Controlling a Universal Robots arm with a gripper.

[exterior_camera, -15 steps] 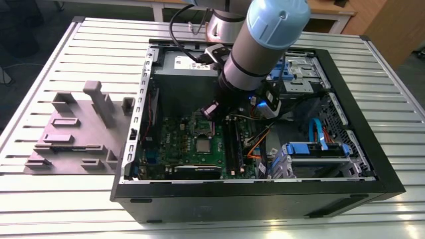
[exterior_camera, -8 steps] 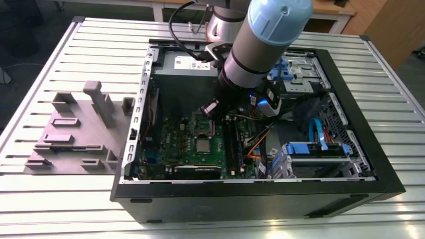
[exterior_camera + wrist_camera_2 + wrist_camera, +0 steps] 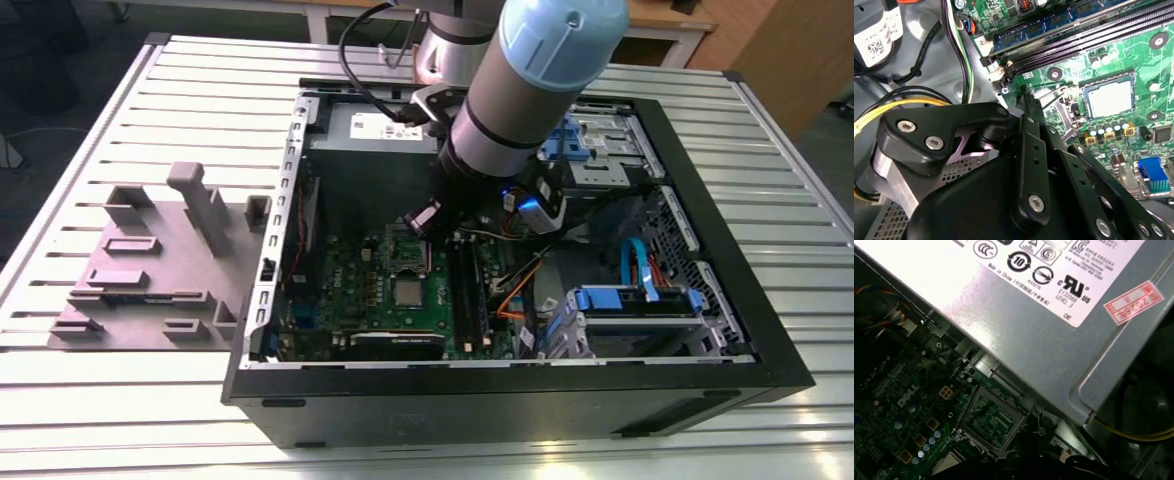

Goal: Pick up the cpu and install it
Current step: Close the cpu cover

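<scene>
Top of the case (image 3: 507,405) is open, so straight down to the cpu (image 3: 407,292) is free. PSU (image 3: 1044,340) crowds the socket frame (image 3: 989,417), RAM sticks (image 3: 465,285) wall one side, orange cables (image 3: 514,295) past those. Arm (image 3: 534,80) hangs close over the frame tho.

Open computer case (image 3: 507,410), grey fixture (image 3: 147,270)

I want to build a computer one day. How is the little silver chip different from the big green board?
The chip is small, the board far bigger. The chip is silvery-grey, the board green. The chip's top is plain, the board is crowded with parts. Both are flat, and the chip lies on the board.
</scene>
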